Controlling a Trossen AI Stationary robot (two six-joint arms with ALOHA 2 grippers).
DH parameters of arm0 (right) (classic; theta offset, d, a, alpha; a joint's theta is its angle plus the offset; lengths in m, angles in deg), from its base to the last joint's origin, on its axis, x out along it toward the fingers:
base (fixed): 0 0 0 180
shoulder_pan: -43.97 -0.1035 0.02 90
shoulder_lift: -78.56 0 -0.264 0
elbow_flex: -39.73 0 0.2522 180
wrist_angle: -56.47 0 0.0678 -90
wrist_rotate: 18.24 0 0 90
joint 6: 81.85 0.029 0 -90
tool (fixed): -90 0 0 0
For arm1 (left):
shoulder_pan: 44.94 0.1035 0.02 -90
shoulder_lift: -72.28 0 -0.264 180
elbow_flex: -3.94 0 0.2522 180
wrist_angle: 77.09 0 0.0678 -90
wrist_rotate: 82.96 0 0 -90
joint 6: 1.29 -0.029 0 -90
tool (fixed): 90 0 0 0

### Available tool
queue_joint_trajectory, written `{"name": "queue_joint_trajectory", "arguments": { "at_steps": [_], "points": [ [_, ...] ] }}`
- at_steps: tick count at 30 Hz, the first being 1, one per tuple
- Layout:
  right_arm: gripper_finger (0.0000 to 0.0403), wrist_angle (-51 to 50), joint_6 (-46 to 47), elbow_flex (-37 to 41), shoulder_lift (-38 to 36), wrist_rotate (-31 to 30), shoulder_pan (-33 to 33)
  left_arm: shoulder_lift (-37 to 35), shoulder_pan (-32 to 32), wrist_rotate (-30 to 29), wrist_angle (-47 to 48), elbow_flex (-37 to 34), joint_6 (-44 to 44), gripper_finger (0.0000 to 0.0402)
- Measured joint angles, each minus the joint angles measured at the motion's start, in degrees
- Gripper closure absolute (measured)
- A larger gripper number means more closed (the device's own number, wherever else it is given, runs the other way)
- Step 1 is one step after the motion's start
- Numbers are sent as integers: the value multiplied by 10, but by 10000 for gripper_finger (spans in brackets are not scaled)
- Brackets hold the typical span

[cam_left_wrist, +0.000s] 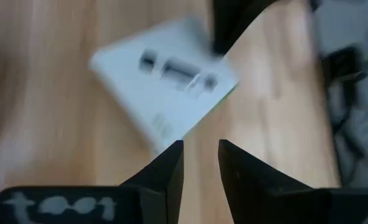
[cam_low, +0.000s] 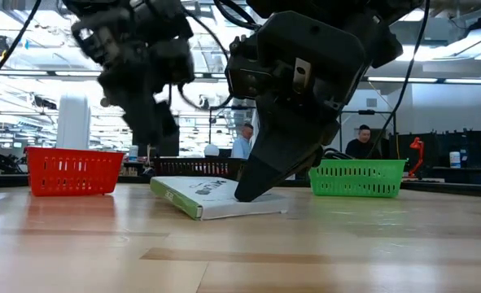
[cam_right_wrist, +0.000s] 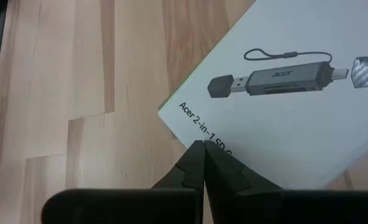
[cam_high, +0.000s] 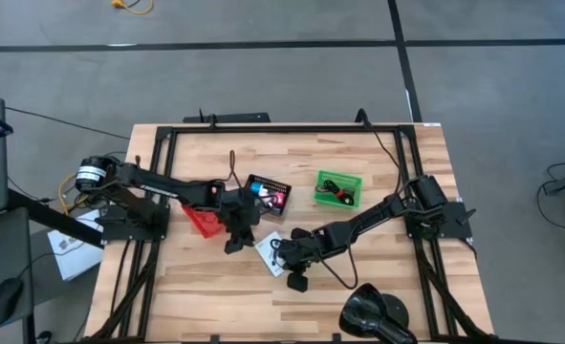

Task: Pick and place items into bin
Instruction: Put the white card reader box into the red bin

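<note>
A white box printed with a USB card reader (cam_right_wrist: 296,81) lies flat on the wooden table, near the middle (cam_high: 267,250). It shows in the low view (cam_low: 216,199) and, blurred, in the left wrist view (cam_left_wrist: 165,81). My right gripper (cam_right_wrist: 203,152) is shut with its tips on the box's top (cam_low: 252,191). My left gripper (cam_left_wrist: 201,165) hovers just left of the box (cam_high: 233,245), open by a narrow gap and holding nothing. A red bin (cam_high: 203,219) and a green bin (cam_high: 338,188) stand on the table. My right gripper presses its shut fingertips (cam_right_wrist: 196,163) on the box's printed top face, close to its edge by the lettering (cam_right_wrist: 199,127). It comes from above, slanting down (cam_low: 260,183). The box stays on the table.
A black bin holding pink, blue and white items sits behind the grippers, beyond the left gripper and beside the red bin. The green bin holds dark cable-like items. A big glossy black lump (cam_high: 378,311) lies at the near edge. People show in the room beyond (cam_low: 242,140).
</note>
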Motion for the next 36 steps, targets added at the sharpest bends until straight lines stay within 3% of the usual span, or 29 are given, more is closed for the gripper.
{"name": "queue_joint_trajectory", "arguments": {
  "at_steps": [6,11,15,19,25,36],
  "points": [
    [403,0,0,0,0,0,0,0,4,-50,72,2,-20,263],
    [403,0,0,0,0,2,0,0,6,-41,65,2,-28,207],
    [403,0,20,0,0,-4,0,15,6,1,14,-7,21,178],
    [403,-6,30,0,0,-25,-1,53,3,45,-62,-21,78,169],
    [403,-9,30,-1,0,-35,-10,105,13,53,-78,-22,117,168],
    [403,-14,16,0,0,-57,-8,125,34,98,-170,-22,171,168]
  ]
}}
